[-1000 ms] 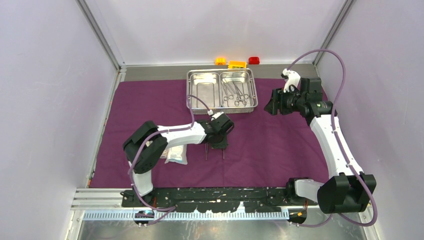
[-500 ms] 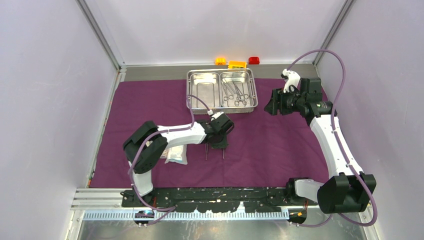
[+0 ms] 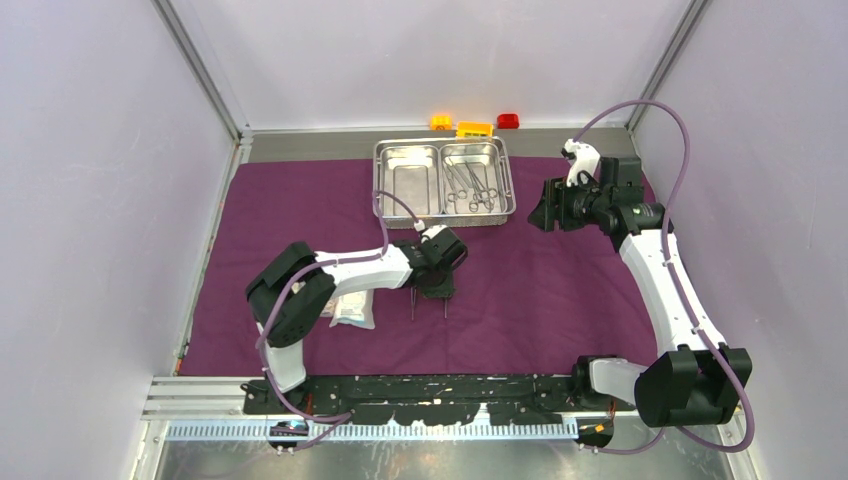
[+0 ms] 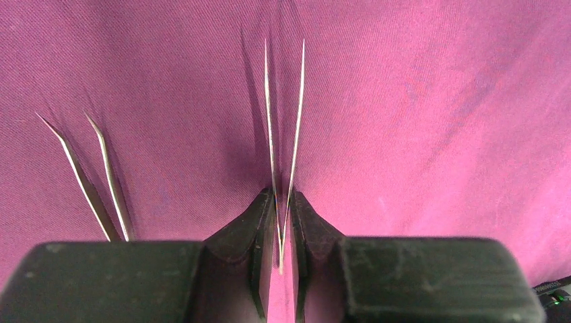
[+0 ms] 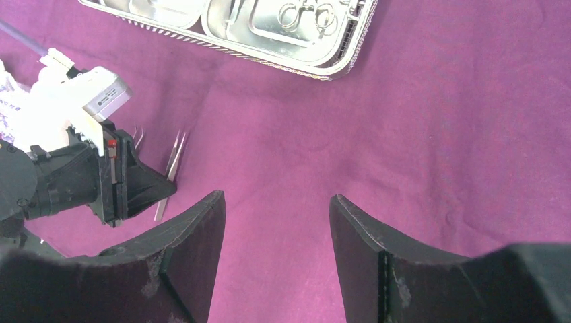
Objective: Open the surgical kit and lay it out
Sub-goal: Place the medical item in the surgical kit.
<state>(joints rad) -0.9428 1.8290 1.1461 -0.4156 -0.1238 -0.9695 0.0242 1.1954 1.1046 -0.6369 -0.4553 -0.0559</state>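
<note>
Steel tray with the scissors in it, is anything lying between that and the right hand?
Nothing visible does. Only bare purple cloth lies between the open right hand and the tray. The left hand and the tweezers sit nearer the arms' bases, off that line.

Light was bright and even, seemingly from overhead. The steel tray (image 3: 445,223) glared mildly; the tweezers (image 4: 293,148) threw soft shadows leftward; the left hand (image 4: 281,202) looked sharp.

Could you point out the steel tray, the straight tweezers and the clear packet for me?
Tray (image 3: 408,172): top view, bare floor of its left compartment.
Straight tweezers (image 4: 271,134): left wrist view, on the left prong.
Packet (image 3: 352,311): top view, its middle.
</note>
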